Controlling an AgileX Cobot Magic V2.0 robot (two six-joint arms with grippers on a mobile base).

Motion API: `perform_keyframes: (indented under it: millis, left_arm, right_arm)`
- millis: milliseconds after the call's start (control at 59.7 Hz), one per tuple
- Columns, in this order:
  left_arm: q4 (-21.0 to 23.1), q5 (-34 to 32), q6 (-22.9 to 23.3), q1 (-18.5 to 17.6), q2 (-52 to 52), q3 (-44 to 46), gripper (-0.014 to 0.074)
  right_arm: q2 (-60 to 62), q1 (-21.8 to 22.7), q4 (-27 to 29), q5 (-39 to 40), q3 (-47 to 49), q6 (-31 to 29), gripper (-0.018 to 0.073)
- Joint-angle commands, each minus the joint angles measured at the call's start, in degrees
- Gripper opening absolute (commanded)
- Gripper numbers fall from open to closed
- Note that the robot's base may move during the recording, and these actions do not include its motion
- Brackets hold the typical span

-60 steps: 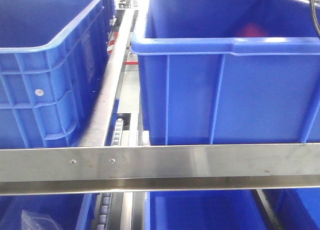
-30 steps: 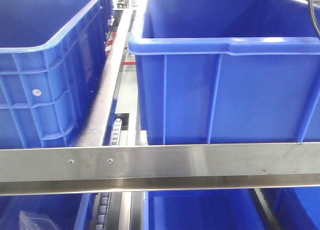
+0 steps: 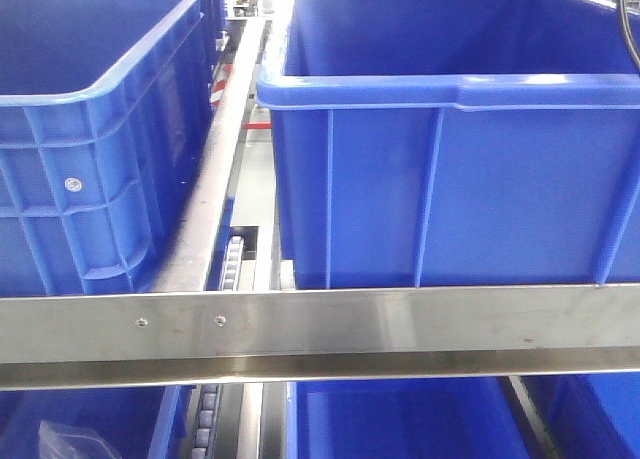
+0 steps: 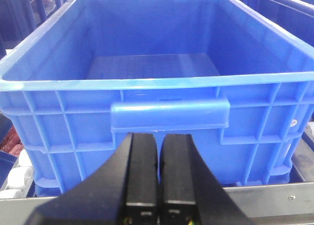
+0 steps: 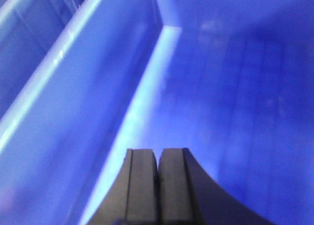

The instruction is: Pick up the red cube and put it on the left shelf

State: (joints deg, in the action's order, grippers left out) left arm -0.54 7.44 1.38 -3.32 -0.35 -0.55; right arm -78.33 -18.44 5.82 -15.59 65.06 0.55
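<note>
Between both sets of closed fingers you hold nothing, and no red cube shows in any view.

Your left gripper (image 4: 158, 178) has its jaws pressed together, empty, aimed at the handle lip of a blue bin (image 4: 147, 83) whose floor is bare; it sits outside the near wall, probably parked clear so the other arm can work. Your right gripper (image 5: 158, 183) is likewise closed on nothing and sits down inside a bin (image 5: 230, 87), near the corner where wall meets floor, a pose that reads as searching for the cube. From the front you see two bins side by side on a steel rail (image 3: 400, 324), the right bin (image 3: 450, 189) with its interior hidden behind its near wall. The cube may lie there out of sight; the pick is not yet made.
</note>
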Motion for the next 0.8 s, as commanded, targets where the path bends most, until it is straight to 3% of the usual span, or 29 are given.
perform_keyframes:
  millis: [0,352,788]
  left_arm:
    - [0.2,-5.0,0.0,-0.4,-0.9,-1.3,0.0102]
    - [0.2,-5.0,0.0,-0.4,-0.9,-1.3,0.0102]
    - [0.2,-5.0,0.0,-0.4,-0.9,-1.3,0.0102]
  right_arm:
    - [1.8,0.5,-0.3,7.4,2.5,-0.5,0.0046]
    - [3.3,2.0,-0.3,15.9,2.5,-0.5,0.0046]
    - [15.8,13.6,-0.7,14.1,-8.2,-0.5,0.0046]
